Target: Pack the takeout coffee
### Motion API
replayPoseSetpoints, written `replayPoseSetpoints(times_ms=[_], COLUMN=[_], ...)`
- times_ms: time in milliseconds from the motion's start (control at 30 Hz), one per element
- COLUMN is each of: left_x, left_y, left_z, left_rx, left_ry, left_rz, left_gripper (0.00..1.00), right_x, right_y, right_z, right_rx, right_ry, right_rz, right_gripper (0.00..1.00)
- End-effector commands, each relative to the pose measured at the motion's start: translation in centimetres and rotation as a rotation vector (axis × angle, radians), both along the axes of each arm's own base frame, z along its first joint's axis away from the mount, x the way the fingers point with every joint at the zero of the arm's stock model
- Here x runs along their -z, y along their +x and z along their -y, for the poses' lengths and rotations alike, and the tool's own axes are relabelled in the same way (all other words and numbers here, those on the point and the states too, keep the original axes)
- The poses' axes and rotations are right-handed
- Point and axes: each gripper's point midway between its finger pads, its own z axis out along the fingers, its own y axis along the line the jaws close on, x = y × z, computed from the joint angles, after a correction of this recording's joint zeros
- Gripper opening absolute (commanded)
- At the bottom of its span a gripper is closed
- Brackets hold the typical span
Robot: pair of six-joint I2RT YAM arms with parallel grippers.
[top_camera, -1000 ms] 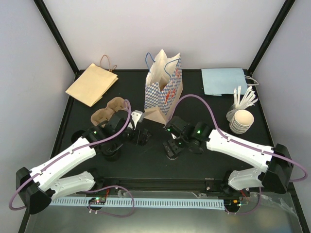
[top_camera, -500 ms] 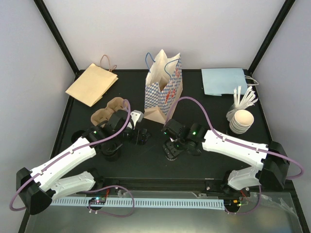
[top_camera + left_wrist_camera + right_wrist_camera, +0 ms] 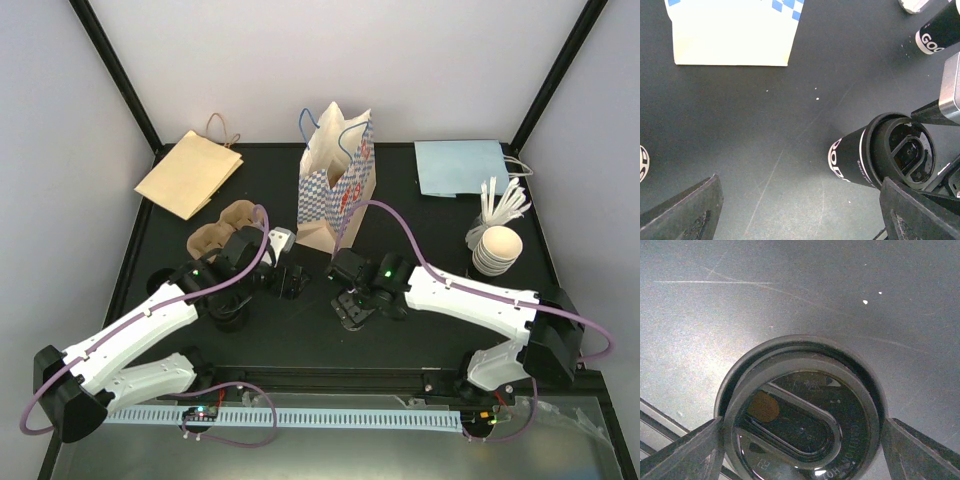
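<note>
So the upright coffee cup [image 3: 860, 155] sits between the fingers of the right gripper [image 3: 348, 305], both pressed against its lid [image 3: 802, 415]. Beside it, the left gripper [image 3: 290, 282] is open, empty.

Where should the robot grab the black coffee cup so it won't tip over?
Grip the coffee cup by its round wall just under the lid, coming down from above, a finger on each side. It stands upright, and the wider lid rim should stop it slipping.
</note>
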Motion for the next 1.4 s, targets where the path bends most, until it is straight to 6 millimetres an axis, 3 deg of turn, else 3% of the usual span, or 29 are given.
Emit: replayPoseSetpoints(times_ms=[0,333,667,833,1133,1267,1367], left_x=[-0.5,-1.3,-3.3,-5.7,-10.5,-12.0,-11.9], left_y=[0.2,0.3,2.2,4.0,9.2,12.8,16.1], left_z=[-0.5,-1.4,-2.8,-2.9,-1.3,-1.0,-0.8], left_rx=[-0.008,-0.040,-0.150,-0.182,-0.173,-0.206,-0.228], left_ry=[-0.001,0.007,-0.015,-0.044,-0.083,-0.063,-0.040], left_rz=[0.019,0.053,0.117,0.180,0.259,0.279,0.256], left_gripper=[0.88,0.97,0.99,0.99,0.99,0.99,0.98], right_x=[-0.6,-0.3,-3.7,-5.7,-9.5,-11.4,-12.6], right_y=[0.7,1.1,1.9,2.8,5.4,6.0,6.0], right_z=[0.0,0.1,-0.1,0.5,4.1,5.7,6.5], right_rx=[0.014,0.014,0.035,0.074,0.202,0.240,0.245], right_ry=[-0.038,-0.072,0.015,0.051,0.100,0.143,0.162], right_rz=[0.045,0.064,0.142,0.210,0.330,0.385,0.421], right_gripper=[0.87,0.79,0.78,0.76,0.75,0.75,0.75])
